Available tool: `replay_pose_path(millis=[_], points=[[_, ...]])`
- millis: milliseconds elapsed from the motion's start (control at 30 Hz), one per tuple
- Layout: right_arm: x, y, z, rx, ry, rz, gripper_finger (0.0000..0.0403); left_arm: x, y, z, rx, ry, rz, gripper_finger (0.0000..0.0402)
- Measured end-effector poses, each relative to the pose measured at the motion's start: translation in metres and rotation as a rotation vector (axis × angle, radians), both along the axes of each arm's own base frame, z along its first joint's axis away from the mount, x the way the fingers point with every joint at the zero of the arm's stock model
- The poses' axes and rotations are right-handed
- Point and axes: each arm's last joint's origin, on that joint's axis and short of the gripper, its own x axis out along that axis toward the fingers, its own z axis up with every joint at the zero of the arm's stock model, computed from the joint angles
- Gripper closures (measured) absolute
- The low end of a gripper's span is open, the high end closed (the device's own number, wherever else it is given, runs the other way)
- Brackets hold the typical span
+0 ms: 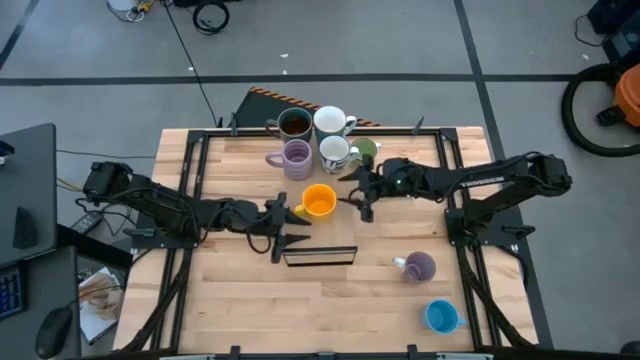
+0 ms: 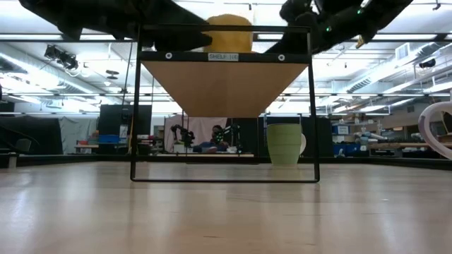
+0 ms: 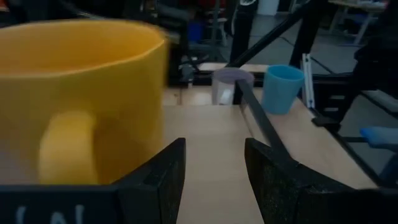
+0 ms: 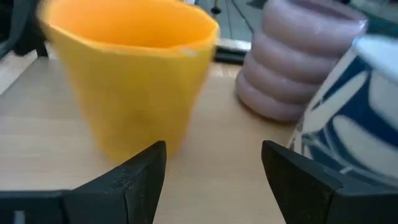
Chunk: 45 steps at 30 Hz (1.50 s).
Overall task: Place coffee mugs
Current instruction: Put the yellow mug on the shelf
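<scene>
Both end effectors flank the orange mug [image 1: 319, 201], handle visible overhead.

Table [image 1: 250, 300] pale wood planks; orange mug [image 1: 319, 201] glossy

In the low view, the shelf frame [image 2: 224, 56] hides only the bottom and a thin strip of the orange mug [image 2: 227, 32]. The white mug [image 4: 357, 118] is cut off by the right wrist view's edge. In the left wrist view, the orange mug's handle [image 3: 65, 146] is blurred.
</scene>
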Motion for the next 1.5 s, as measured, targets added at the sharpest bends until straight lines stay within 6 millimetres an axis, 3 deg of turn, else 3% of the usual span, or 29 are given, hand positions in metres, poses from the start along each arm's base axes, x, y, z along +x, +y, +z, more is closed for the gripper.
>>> replay_pose_path(millis=[200,500,700,867,1067,1500], points=[[-0.006,0.001,0.009,-0.004,-0.03,0.006,0.0134,-0.001,-0.005,0.0,0.029,0.004,0.02,0.023],[-0.007,0.011,0.002,0.0,0.045,0.005,0.0135,-0.012,-0.013,0.008,0.035,0.007,0.018,0.023],[-0.008,0.021,0.0,-0.018,0.067,0.002,0.0135,-0.031,-0.023,0.016,0.082,0.048,0.179,0.023],[-0.007,0.027,0.0,-0.025,0.07,0.014,0.0135,-0.035,-0.027,0.014,0.112,0.061,0.299,0.023],[-0.007,0.031,-0.001,-0.025,0.069,0.03,0.0135,-0.033,-0.013,0.012,0.059,0.078,0.381,0.023],[-0.006,0.034,0.001,-0.014,0.047,0.063,0.0135,-0.025,0.009,0.007,0.012,0.115,0.34,0.023]])
